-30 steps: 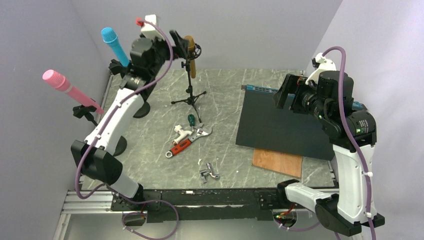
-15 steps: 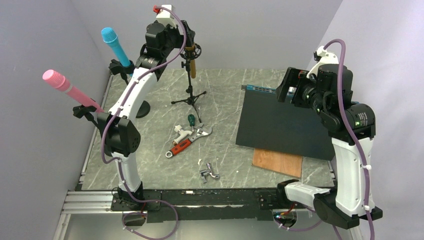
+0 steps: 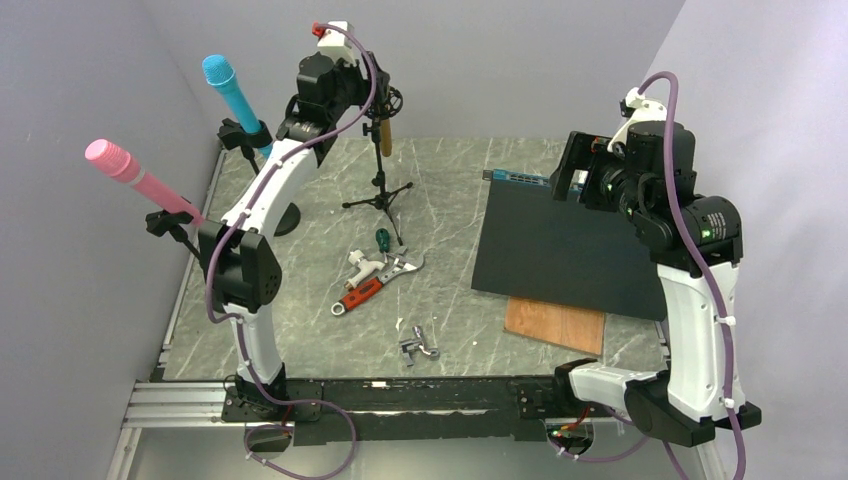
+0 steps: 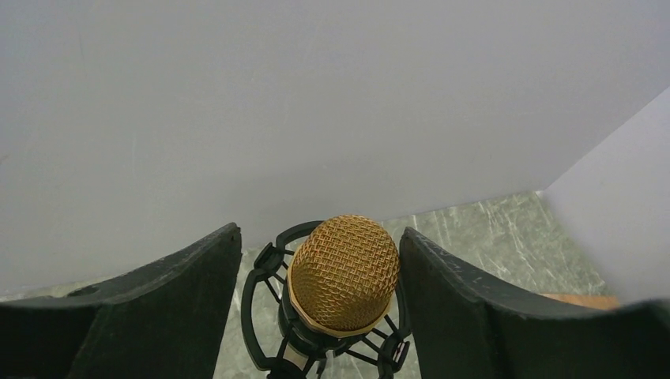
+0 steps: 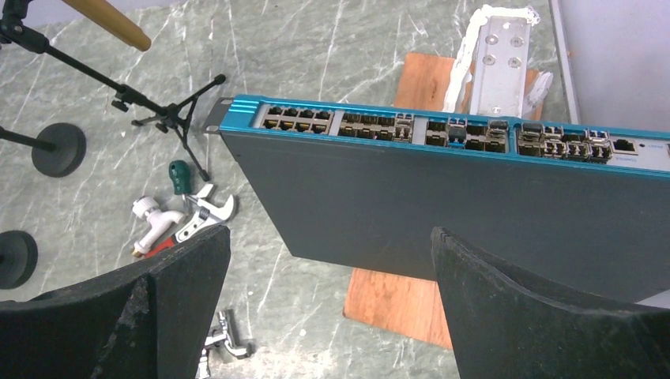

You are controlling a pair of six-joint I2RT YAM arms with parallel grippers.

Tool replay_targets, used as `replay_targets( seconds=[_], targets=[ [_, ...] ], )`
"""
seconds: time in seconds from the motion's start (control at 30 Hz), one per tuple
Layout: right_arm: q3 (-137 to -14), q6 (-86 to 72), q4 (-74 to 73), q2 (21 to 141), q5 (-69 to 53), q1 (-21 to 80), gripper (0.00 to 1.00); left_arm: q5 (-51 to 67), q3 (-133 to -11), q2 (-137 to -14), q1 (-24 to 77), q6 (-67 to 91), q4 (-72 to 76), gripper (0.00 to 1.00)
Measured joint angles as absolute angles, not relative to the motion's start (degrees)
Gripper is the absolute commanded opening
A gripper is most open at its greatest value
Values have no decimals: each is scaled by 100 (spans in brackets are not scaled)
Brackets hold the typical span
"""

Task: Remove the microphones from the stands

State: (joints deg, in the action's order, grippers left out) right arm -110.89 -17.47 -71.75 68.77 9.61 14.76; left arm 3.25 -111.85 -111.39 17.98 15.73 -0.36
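Observation:
A gold mesh-headed microphone [image 4: 344,272] sits in a black shock mount [image 4: 261,292] on top of a small tripod stand [image 3: 380,195] at the back of the table. In the top view its gold body [image 3: 384,135] hangs below the mount. My left gripper [image 4: 320,237] straddles the mesh head from the side. Its right finger [image 4: 442,300] is at the head's side and its left finger [image 4: 182,300] stands a small gap away, so it is open. At the right, my right gripper [image 5: 330,237] hangs open and empty above a network switch [image 5: 442,197].
A blue microphone [image 3: 228,90] and a pink one [image 3: 135,178] stand on their own stands at the left. A wrench, a white tap and a green screwdriver [image 3: 375,270] lie mid-table, with a metal fitting [image 3: 418,345] nearer. A wooden board [image 3: 555,325] pokes out under the switch.
My left arm has stretched down and back, bringing its gripper to the gold microphone's head, and its jaws have narrowed around it. The right arm shifted only slightly.

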Motion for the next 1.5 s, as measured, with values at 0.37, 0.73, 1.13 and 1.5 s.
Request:
replay_targets(
  seconds=[0.37, 0.73, 1.13, 1.5],
  targets=[
    [-11093, -1737, -7194, 6838, 1020, 1476, 100, 305, -11187, -11159, 1826, 1562, -93, 72],
    [-11168, -1691, -7196, 6770, 1015, 1476, 100, 228, -11181, -11159, 1848, 1559, -224, 82],
    [-11255, -1669, -7196, 6696, 993, 1476, 100, 237, -11177, -11174, 1850, 1621, -410, 59],
    [-11255, -1693, -7194, 6576, 982, 1476, 100, 519, -11504, -11279, 1857, 1680, -639, 27]
  ],
)
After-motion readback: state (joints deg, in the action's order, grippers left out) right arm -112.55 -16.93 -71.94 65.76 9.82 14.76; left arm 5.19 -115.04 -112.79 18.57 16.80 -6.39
